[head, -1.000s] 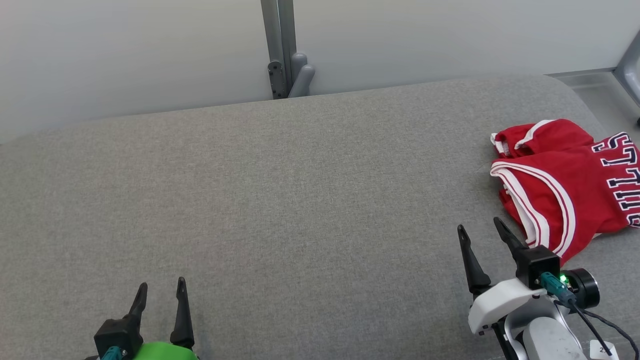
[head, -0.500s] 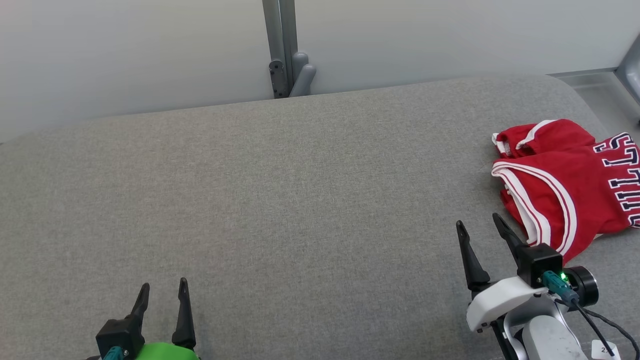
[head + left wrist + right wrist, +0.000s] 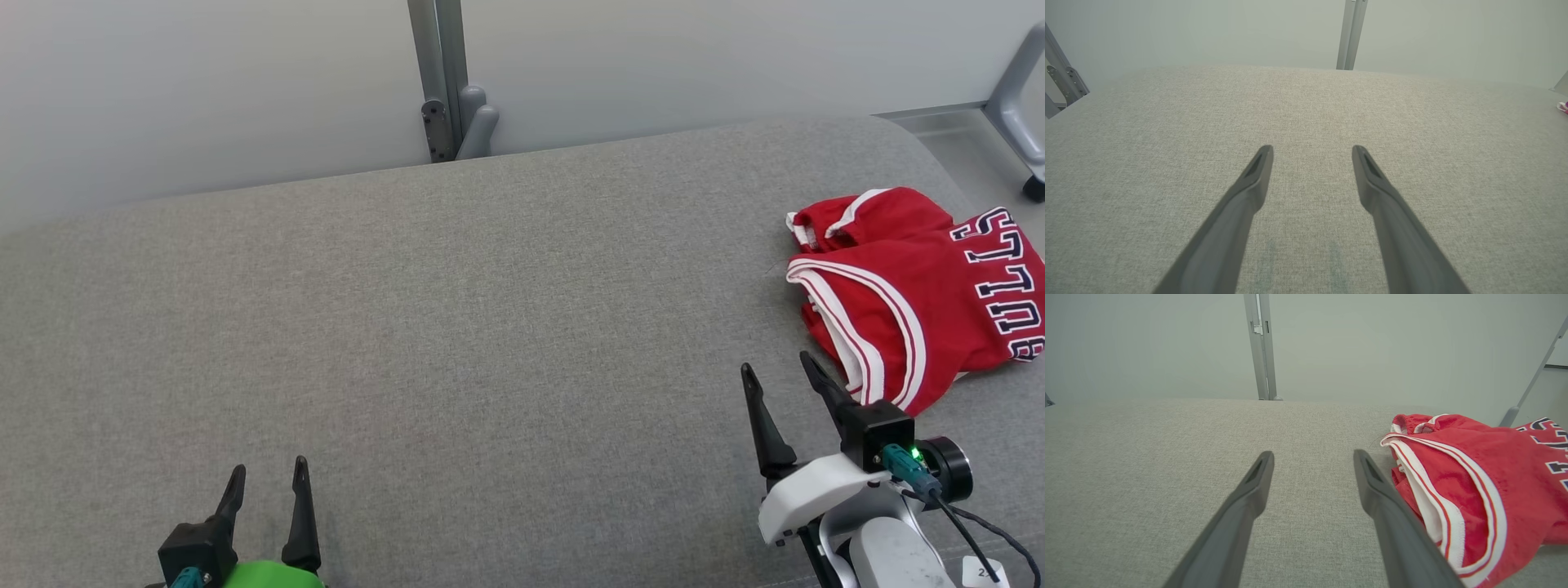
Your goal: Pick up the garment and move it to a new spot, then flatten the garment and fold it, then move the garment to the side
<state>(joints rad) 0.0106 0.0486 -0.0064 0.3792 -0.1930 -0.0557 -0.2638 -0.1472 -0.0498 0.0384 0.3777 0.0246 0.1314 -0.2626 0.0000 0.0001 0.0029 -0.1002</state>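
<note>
The garment is a red jersey with white trim and dark lettering, lying crumpled at the right end of the grey padded surface; the right wrist view shows the garment just right of my fingers. My right gripper stands open a little to the left of the garment's near edge, nothing between its fingers. At the lower left, my left gripper is open over bare fabric, far from the garment. In the left wrist view the left gripper is open above the plain surface.
A grey metal post with a bracket stands behind the surface against the pale wall. A grey frame leg with a caster is at the far right, past the surface's rounded end.
The head camera has turned slightly, shifting the whole picture left. Both grippers stay open and keep roughly the same places; the garment lies as before.
</note>
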